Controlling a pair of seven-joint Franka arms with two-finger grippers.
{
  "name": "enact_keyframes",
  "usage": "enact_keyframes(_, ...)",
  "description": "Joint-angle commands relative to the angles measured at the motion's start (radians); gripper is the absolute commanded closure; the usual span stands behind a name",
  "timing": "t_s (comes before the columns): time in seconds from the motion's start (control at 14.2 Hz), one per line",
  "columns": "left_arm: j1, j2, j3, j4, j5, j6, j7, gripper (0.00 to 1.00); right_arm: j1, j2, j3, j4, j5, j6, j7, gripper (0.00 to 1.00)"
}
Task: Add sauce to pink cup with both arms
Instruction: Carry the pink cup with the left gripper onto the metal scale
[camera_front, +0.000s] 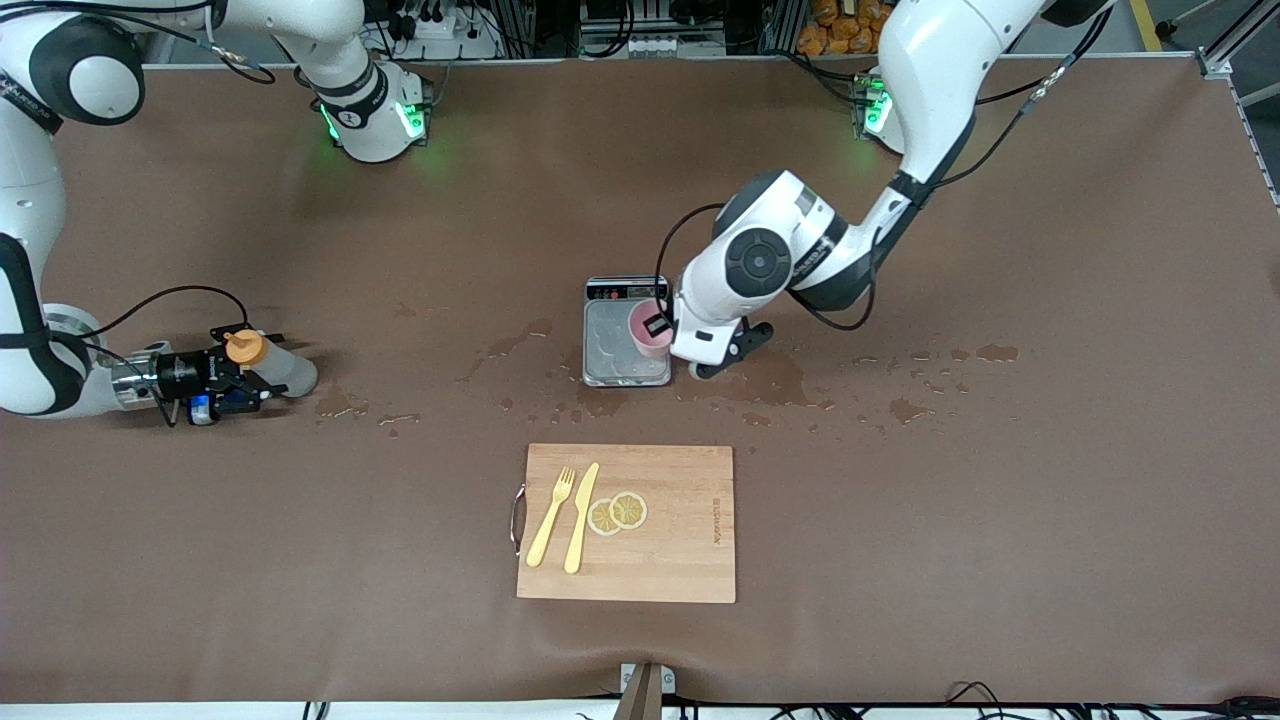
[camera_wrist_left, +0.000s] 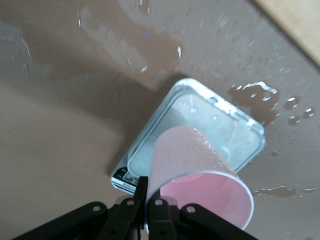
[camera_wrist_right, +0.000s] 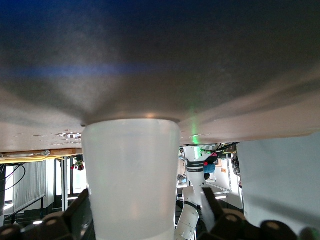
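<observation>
Right gripper (camera_front: 235, 385): fingers astride the sauce bottle (camera_front: 275, 365), not visibly clamped; bottle stands upright on the table between them, orange cap (camera_front: 245, 347) on top. Likely light, soft-walled, slippery; best taken mid-body, squeezed gently. Left gripper (camera_wrist_left: 145, 202): pinched tight on the rim of the pink cup (camera_wrist_left: 200, 180), which is over the silver scale (camera_wrist_left: 240, 135). Thin plastic, easily deformed. Spilled liquid (camera_front: 760, 375) wets the table beside that gripper.
</observation>
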Motion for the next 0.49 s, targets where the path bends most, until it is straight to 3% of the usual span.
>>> enact_keyframes(0.0, -0.032, 0.044, 0.003, 0.057, 0.017, -0.001, -0.086, 1.00, -0.002, 0.005, 0.003, 0.006, 0.017, -0.010, 0.018, 0.44)
enact_keyframes(0.14, -0.037, 0.058, 0.003, 0.068, 0.011, -0.001, -0.108, 1.00, -0.002, 0.005, 0.003, 0.007, 0.017, -0.010, 0.027, 0.53)
enact_keyframes(0.42, -0.045, 0.074, 0.005, 0.068, 0.012, 0.048, -0.149, 1.00, 0.003, -0.002, 0.005, 0.018, 0.017, -0.027, 0.047, 0.54)
